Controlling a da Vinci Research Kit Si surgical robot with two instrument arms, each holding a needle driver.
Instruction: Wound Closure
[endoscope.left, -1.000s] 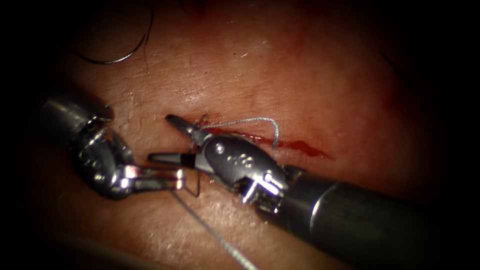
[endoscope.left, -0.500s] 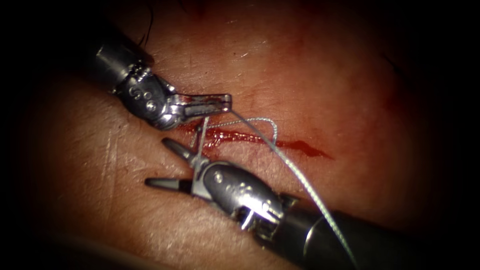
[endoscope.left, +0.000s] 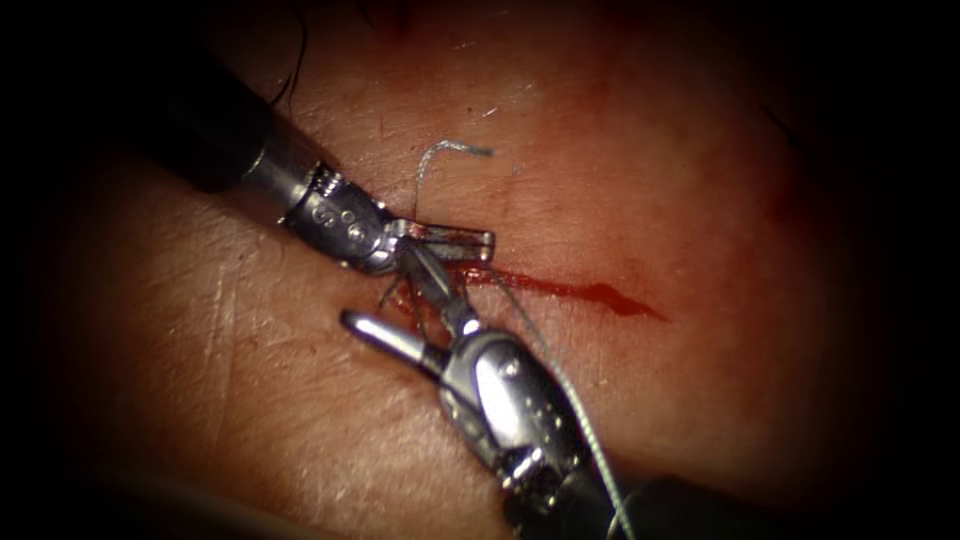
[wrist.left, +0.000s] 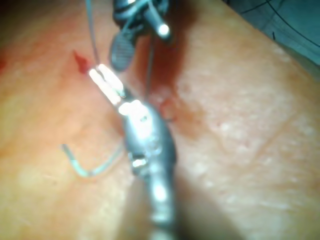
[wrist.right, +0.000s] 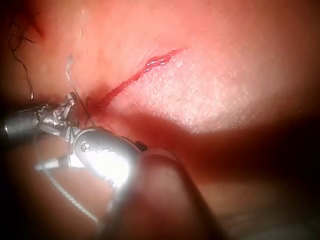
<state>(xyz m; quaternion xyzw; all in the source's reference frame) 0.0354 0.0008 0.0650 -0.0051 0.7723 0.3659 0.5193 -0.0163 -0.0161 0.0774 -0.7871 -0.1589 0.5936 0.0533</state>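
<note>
Thread (endoscope.left: 560, 375) held in the closed left tool (endoscope.left: 478, 241) at the cut's (endoscope.left: 570, 290) left end; versus half a second ago its free tail (endoscope.left: 445, 160) has sprung up off the cut, right tool (endoscope.left: 420, 300) open, empty, moved closer; needle unseen.

Endoscope: looks down on the tissue (endoscope.left: 700, 180) from above and in front, moderately close, cut (endoscope.left: 570, 290) near centre.
Left wrist camera: rides behind the left tool (wrist.left: 107, 82), sights along its shaft, very close to the surface.
Right wrist camera: same arrangement behind the right tool (wrist.right: 52, 145), very close.
Shared by all three: the cut's left end, where both tool tips meet.
</note>
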